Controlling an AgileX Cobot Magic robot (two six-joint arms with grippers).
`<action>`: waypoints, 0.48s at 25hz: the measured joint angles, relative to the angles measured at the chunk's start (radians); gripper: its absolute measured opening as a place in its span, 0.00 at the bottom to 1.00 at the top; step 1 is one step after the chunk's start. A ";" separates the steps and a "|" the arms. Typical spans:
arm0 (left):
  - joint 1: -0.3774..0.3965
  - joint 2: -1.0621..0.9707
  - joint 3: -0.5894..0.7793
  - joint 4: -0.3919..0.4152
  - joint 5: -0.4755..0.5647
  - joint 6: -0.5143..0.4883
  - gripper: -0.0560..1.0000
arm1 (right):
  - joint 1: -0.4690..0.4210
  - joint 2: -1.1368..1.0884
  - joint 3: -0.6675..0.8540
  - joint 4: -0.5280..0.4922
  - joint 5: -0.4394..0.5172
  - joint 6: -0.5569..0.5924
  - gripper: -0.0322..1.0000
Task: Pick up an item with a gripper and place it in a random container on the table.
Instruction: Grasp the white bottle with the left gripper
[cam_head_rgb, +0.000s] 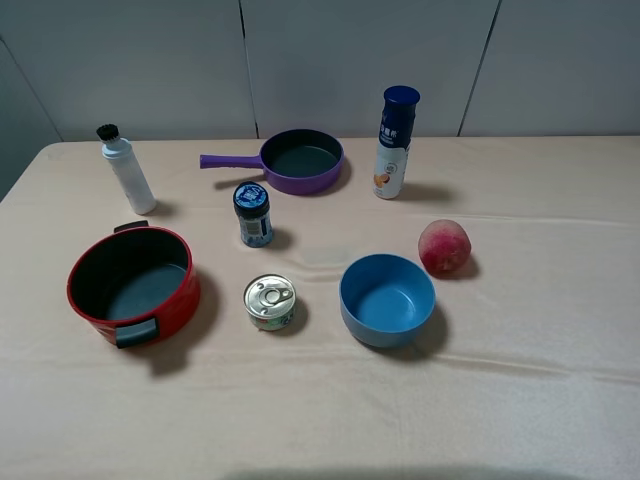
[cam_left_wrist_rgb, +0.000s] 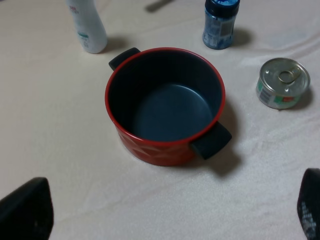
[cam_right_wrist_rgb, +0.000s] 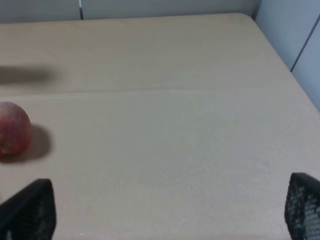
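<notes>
Bottle (cam_head_rgb: 127, 170), slim, white and black-capped, stood near the table's (cam_head_rgb: 560, 400) far left corner, well apart from the left fingers (cam_left_wrist_rgb: 25, 212), which were spread wide and empty with the red pot (cam_head_rgb: 130, 285) between them and it. Green print low on its body was too blurred to read. Right of centre sat the blue bowl (cam_head_rgb: 387, 298) with a peach (cam_head_rgb: 445, 247) just beside it, and the right fingers (cam_right_wrist_rgb: 30, 207), also wide and empty, hung over open cloth near the table's right edge.
</notes>
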 joint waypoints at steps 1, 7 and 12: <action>0.000 0.000 0.000 0.000 0.000 0.000 0.99 | 0.000 0.000 0.000 0.000 0.000 0.000 0.70; 0.000 0.000 0.000 0.000 0.000 0.000 0.99 | 0.000 0.000 0.000 0.000 0.000 0.000 0.70; 0.000 0.000 0.000 0.000 0.000 0.000 0.99 | 0.000 0.000 0.000 0.000 0.000 0.000 0.70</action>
